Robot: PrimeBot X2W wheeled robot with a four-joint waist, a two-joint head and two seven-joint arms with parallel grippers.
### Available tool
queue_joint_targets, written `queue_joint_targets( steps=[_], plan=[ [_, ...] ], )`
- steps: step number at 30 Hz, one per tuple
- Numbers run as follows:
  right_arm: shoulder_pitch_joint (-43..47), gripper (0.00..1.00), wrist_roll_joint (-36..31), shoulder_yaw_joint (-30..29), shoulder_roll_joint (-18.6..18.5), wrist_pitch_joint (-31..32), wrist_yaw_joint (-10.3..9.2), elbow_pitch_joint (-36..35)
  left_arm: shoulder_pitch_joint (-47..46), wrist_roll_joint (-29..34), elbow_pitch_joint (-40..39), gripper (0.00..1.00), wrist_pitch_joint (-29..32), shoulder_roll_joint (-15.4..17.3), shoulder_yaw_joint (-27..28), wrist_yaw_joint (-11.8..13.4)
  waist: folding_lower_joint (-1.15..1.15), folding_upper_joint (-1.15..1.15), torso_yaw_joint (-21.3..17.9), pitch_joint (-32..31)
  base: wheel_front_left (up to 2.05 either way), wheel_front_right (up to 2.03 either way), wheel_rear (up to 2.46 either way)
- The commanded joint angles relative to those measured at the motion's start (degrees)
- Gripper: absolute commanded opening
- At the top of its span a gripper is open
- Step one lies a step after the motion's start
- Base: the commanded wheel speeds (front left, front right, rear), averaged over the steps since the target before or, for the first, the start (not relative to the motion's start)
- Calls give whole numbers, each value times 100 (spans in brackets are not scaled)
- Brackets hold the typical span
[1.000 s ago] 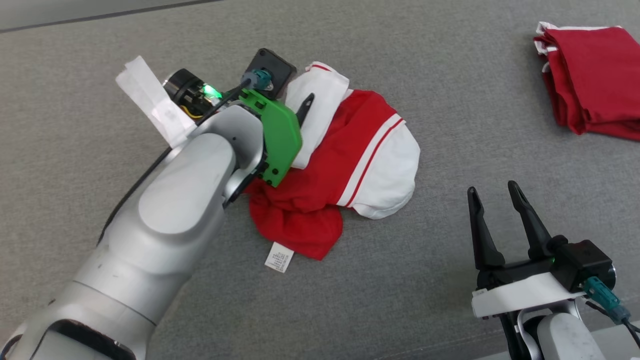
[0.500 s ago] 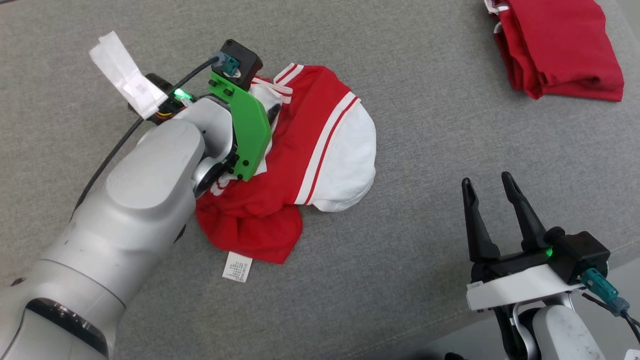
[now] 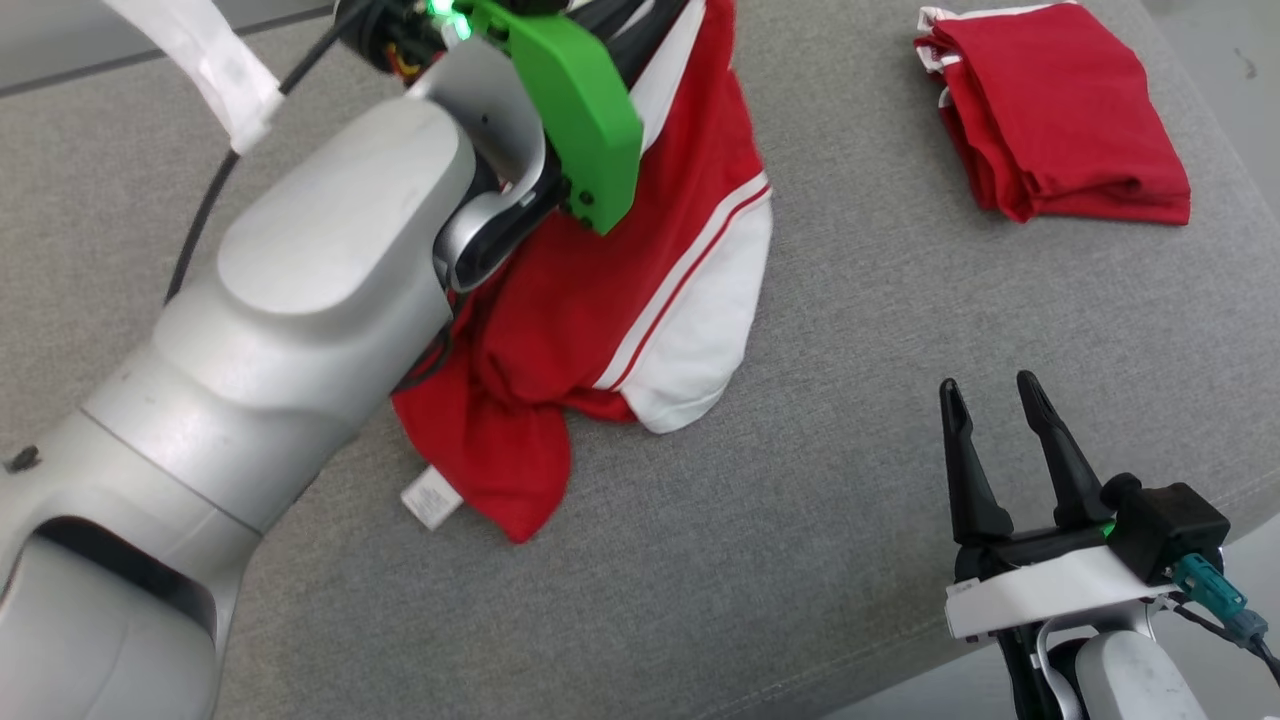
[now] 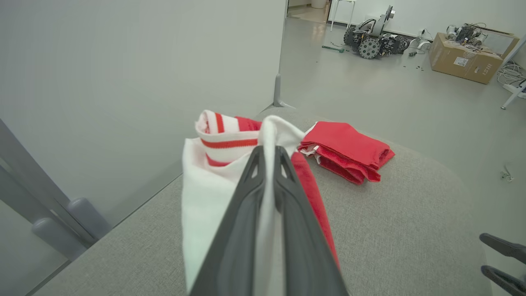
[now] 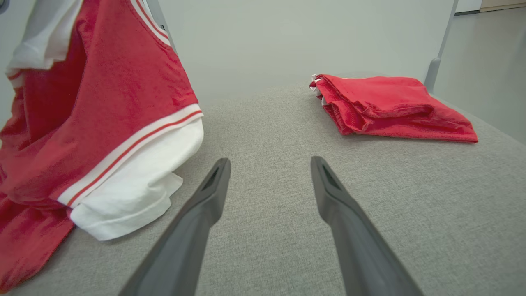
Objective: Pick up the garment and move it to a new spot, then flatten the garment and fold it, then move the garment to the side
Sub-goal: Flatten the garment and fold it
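Up at 12 o'clock, left gripper [image 4: 268, 151] pinches a thin fold of garment [image 3: 600, 300], right gripper [image 3: 985, 385] spread at 5; hanging weight could pull it free.

Garment [image 3: 600, 300]: red body, white panels, red-and-white striped trim. Folded cloth [image 3: 1060, 120]: plain red, white edging. Counter [image 3: 850, 350]: uniform grey weave.

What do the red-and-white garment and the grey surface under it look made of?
Garment: soft matte knit, probably cotton jersey; it drapes and bunches in loose folds. Grey surface: matte woven upholstery-like fabric, probably padded; fine flecked weave and a rounded edge show.
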Motion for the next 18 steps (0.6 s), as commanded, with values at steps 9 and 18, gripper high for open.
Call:
queue_joint_targets(
  steps=[9,18],
  plan=[
    [404,100,-50,-297,-6,-1,-6,60,-929,-606,-175,0,-1081,-172,688,-6,0,0,409,-871,0,0,0],
    [595,100,-154,-473,-6,-1,-6,3,1078,-1040,-243,0,-1743,168,993,163,0,0,979,-1147,0,0,0]
  ],
)
